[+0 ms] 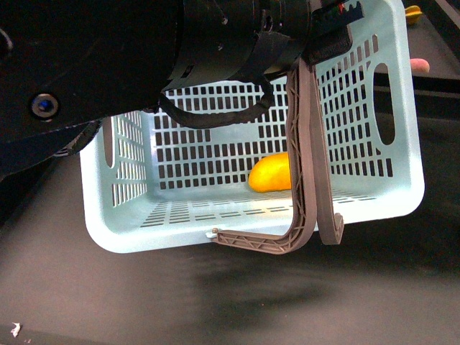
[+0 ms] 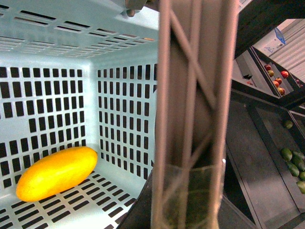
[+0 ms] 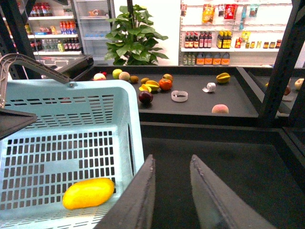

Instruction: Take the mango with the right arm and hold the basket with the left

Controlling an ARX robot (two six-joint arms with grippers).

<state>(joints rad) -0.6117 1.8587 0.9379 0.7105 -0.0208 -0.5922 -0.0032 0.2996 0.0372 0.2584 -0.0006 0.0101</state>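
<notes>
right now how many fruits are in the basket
1. The mango lies on the floor of the basket, close to a slotted wall. The handle hides part of the inside, so another small fruit cannot be fully ruled out.

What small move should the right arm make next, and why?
Probably raise the right end effector and shift it over the basket rim toward the mango. Its jaws are open and empty, outside the basket wall, while the mango lies on the basket floor. The left end effector appears to hold the handle, so the basket looks supported.
</notes>
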